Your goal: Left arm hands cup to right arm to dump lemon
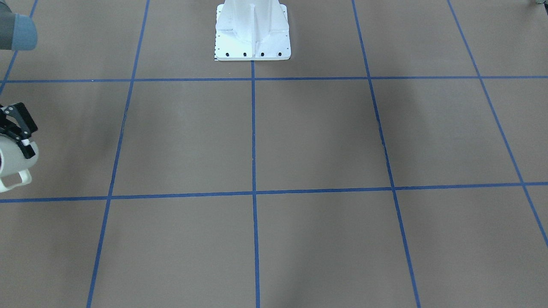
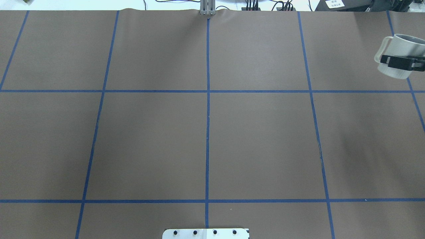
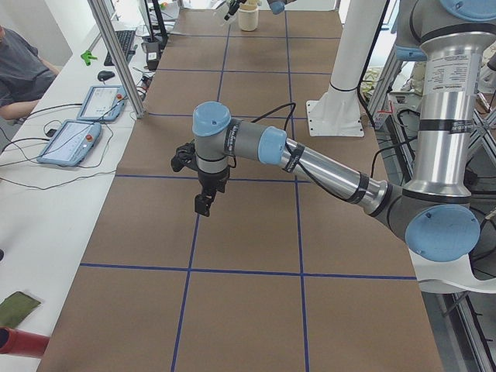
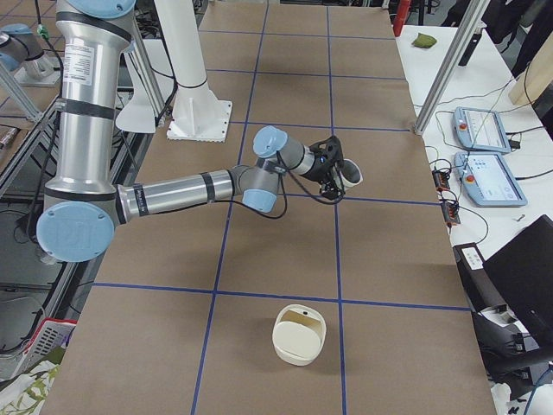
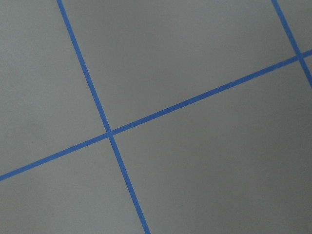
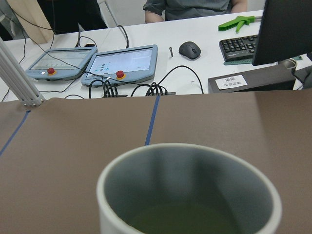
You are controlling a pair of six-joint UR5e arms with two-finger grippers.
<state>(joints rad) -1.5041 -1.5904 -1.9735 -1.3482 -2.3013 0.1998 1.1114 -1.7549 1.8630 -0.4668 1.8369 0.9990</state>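
White mug [image 2: 393, 49] at overhead view's upper right, pinched by right end effector [image 2: 401, 62], lemon [image 6: 185, 219] inside; left end effector [image 3: 202, 203] spread.

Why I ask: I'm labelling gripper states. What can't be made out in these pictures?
Left gripper: seen only in the exterior left view, small and side-on.
Cup: cut off by the frame edge in overhead and front-facing views; small in the side views.
Lemon: right wrist view shows only a blurred yellow-green patch inside the cup, cropped by the bottom edge.
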